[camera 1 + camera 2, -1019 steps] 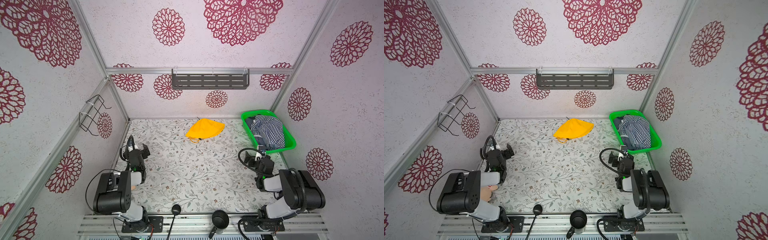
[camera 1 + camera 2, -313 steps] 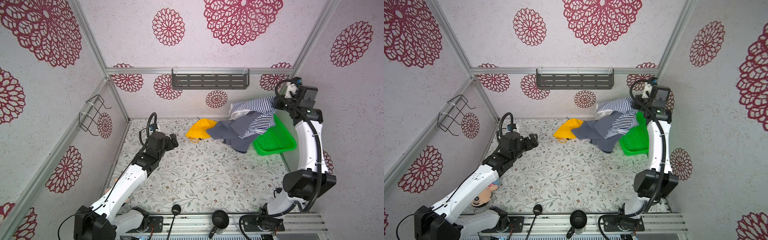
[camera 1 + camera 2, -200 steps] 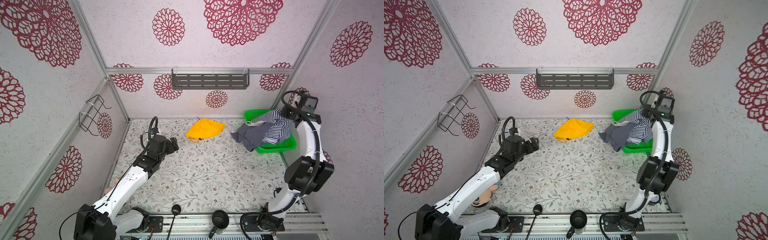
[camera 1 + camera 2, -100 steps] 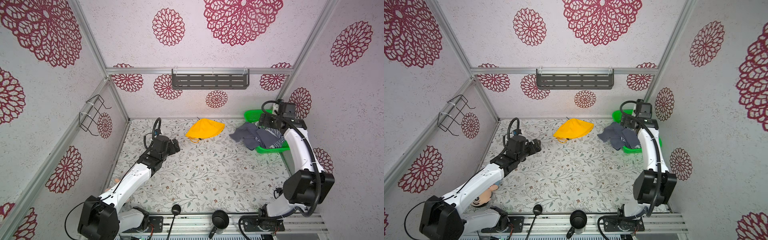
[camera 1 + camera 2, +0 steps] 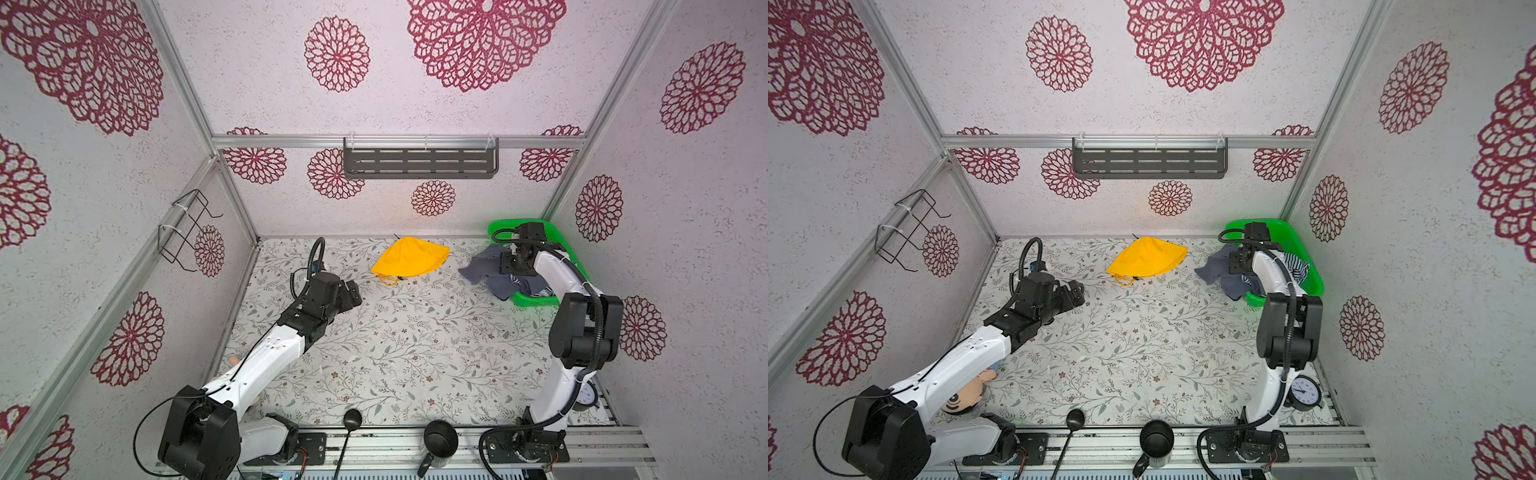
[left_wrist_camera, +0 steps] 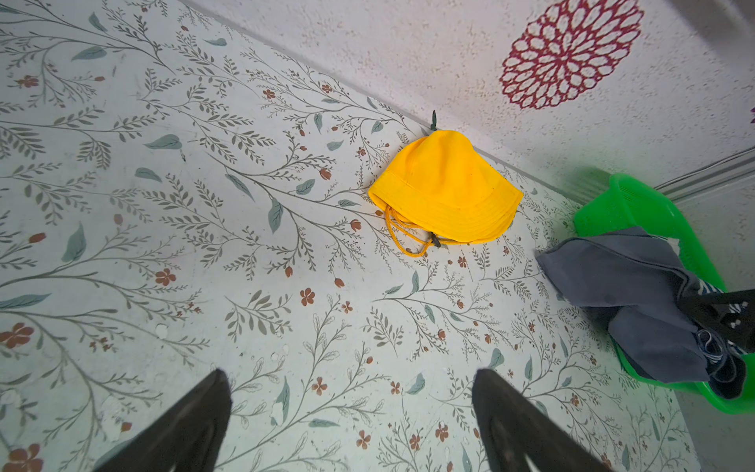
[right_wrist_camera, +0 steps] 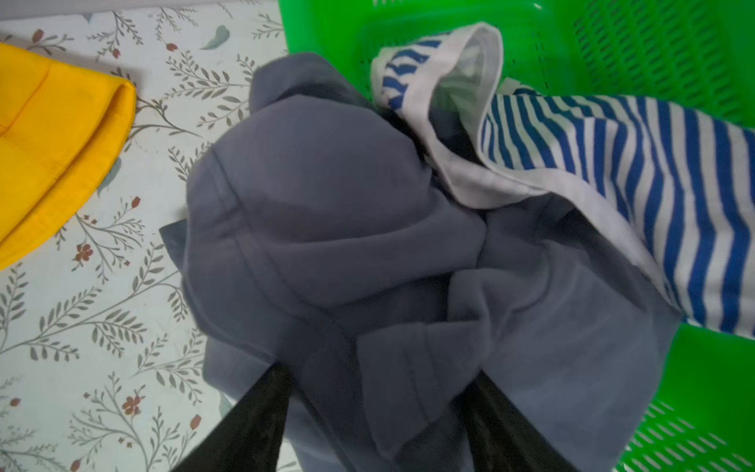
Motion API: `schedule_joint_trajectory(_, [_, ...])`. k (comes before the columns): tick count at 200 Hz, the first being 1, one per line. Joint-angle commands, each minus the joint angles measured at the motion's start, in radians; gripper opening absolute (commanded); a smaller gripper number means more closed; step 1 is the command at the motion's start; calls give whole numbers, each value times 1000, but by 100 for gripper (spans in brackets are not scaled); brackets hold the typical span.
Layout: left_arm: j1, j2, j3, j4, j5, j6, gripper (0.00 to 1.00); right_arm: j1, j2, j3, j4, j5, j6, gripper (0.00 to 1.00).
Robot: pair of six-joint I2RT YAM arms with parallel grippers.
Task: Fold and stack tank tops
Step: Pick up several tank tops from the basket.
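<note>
The slate grey tank top point(image 5: 482, 266) point(image 5: 1219, 266) point(image 7: 327, 204) lies crumpled, half over the near-left rim of the green basket point(image 5: 503, 228) point(image 7: 613, 41) and half on the table. The navy-and-white striped tank top point(image 7: 613, 163) point(image 5: 1296, 266) lies bunched in the basket, partly on the grey one. My right gripper point(image 7: 378, 372) point(image 5: 509, 264) is right over the grey top, its jaws apart with a fold of grey cloth between them. My left gripper point(image 6: 351, 374) point(image 5: 353, 293) hovers open above bare table at the left, nothing between its fingers.
A yellow cloth hat point(image 5: 409, 257) point(image 6: 445, 192) lies at the back middle, close to the grey top. A ladle point(image 5: 351, 417) and a black mug point(image 5: 440, 434) stand at the front edge, with a doll head point(image 5: 963, 395) under the left arm. Walls close three sides.
The right arm came down from holding both tops high; they now rest on the basket, which has settled. The left arm has reached further toward the table's middle.
</note>
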Motion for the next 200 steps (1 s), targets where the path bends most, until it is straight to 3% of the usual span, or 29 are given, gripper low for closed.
schedule_joint_trajectory(1, [-6,-24,-11,19,-6,-10,96,49,-21,-8,111,93,-59,64])
schedule_joint_trajectory(23, [-6,-24,-10,18,-11,-5,96,67,-9,-14,170,143,-65,63])
schedule_joint_trajectory(65, [-6,-16,-9,21,0,-5,96,72,65,72,138,153,-87,72])
schedule_joint_trajectory(89, [-5,-18,-13,20,1,-4,96,72,89,96,116,159,-88,69])
schedule_joint_trajectory(99, [-5,-19,-14,21,0,-1,96,72,102,107,112,166,-89,62])
schedule_joint_trajectory(139, [-6,-37,-11,3,-9,10,96,74,65,170,110,190,-87,0])
schedule_joint_trajectory(200, [-7,1,17,12,17,6,96,35,-37,534,25,158,-102,0])
